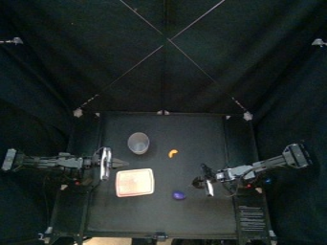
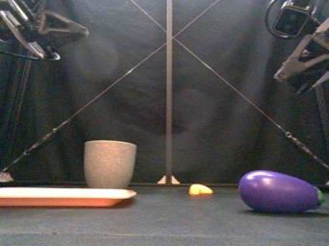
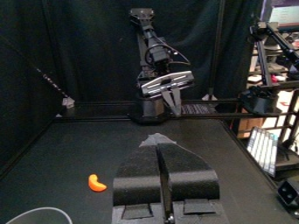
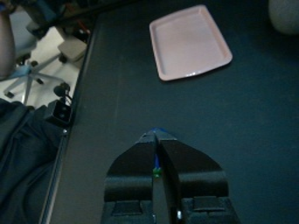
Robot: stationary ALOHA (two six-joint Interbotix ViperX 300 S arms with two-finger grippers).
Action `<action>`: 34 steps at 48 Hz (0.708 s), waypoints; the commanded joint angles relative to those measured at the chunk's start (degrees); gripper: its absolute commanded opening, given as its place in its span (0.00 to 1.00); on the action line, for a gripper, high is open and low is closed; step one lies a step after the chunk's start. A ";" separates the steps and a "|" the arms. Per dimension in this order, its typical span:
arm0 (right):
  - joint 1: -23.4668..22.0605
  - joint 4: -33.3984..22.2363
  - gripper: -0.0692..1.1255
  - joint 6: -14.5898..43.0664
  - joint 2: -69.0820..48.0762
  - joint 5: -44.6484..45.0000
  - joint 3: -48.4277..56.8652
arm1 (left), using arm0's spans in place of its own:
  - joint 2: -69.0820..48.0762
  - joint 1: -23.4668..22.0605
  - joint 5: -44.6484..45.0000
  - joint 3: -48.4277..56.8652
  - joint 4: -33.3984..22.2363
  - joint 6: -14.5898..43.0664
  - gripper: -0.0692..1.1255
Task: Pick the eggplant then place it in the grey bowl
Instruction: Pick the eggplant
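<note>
On the desk [image 2: 167, 226] a purple eggplant [image 2: 279, 190] lies on its side at the right, a small yellow toy [image 2: 199, 190] near it toward the middle, the grey bowl [image 2: 110, 163] upright further left, and a flat pink tray [image 2: 64, 196] at the far left.

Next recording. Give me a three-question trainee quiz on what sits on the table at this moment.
1. True or false: the eggplant is already inside the grey cup.
2. Seen from the front, what lies between the cup and the eggplant? A: a small yellow-orange toy. B: a knife. C: a marker.
3. Fill in: the left gripper and the right gripper are both shut and hold ____.
Key: 1 false; 2 A; 3 nothing.
</note>
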 commanded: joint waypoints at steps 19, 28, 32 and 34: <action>1.85 4.39 0.85 0.00 24.96 -3.52 -9.84 | 0.00 0.00 -0.35 -0.44 0.35 0.09 0.05; 2.46 4.57 0.85 0.09 31.20 -0.79 -13.80 | -0.09 0.09 -0.35 -0.35 0.35 0.09 0.05; 2.81 4.75 0.85 0.09 32.78 1.05 -15.03 | -0.09 0.09 -0.35 -0.26 0.44 0.09 0.05; 3.08 4.83 0.85 0.09 33.13 1.49 -15.47 | -0.09 0.09 -0.35 -0.35 0.35 0.09 0.05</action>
